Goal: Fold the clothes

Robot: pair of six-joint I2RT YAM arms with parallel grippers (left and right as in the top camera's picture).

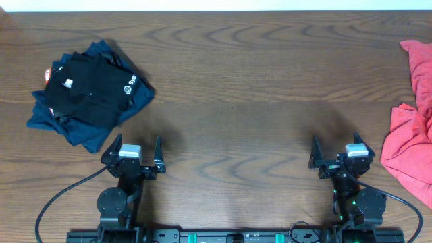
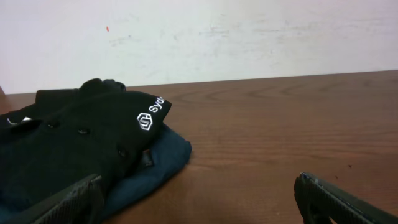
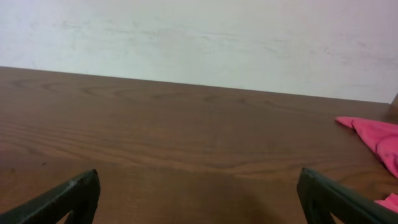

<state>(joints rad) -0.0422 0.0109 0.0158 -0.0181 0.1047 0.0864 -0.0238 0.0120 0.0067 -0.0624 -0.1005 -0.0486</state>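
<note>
Your right gripper (image 1: 335, 147) sits wide apart and empty, as does your left gripper (image 1: 138, 148), so folding hasn't begun; I'd say you must first reach the crumpled red shirt (image 1: 408, 143) at the table (image 1: 236, 81)'s right edge and drag it centre.

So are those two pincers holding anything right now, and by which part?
Nothing is held. The left pincer and the right pincer are both open and empty; the red T-shirt lies untouched, off to the right.

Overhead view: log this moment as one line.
stage: folding not started | coral-red cotton T-shirt: crumpled at right edge of view | left pincer: open, empty | right pincer: open, empty, apart from T-shirt
</note>
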